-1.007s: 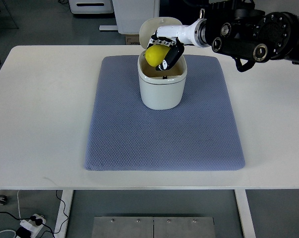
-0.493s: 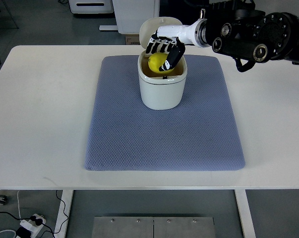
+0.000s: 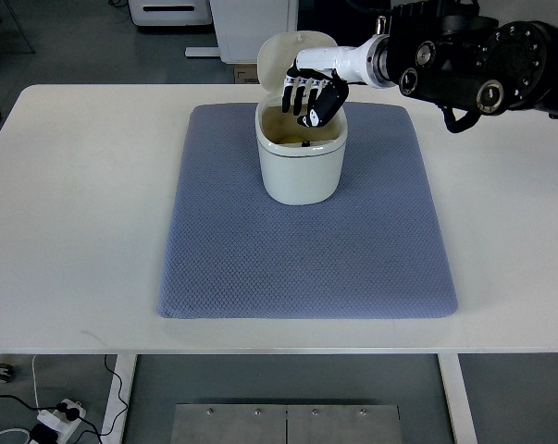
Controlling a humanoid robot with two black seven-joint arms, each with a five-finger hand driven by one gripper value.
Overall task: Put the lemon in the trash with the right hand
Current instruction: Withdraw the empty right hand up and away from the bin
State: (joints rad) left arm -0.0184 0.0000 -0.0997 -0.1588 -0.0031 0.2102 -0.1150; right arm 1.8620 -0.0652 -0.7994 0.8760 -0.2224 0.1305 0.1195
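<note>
Top view shows the right robot hand (image 3: 312, 94) hovering over the mouth of the cream, oval plastic trash bin (image 3: 303, 171) on the blue quilted mat (image 3: 306, 240), its fingers (image 3: 299, 92) spread and holding nothing. A patch of yellow deep inside the bin looks like the lemon (image 3: 291, 139). Judging by this, the drop is done; only withdrawing the arm remains.

Bright, even light from overhead; the white surface (image 3: 75, 213) is nearly washed out, shadows are soft, and focus is sharp throughout.
</note>
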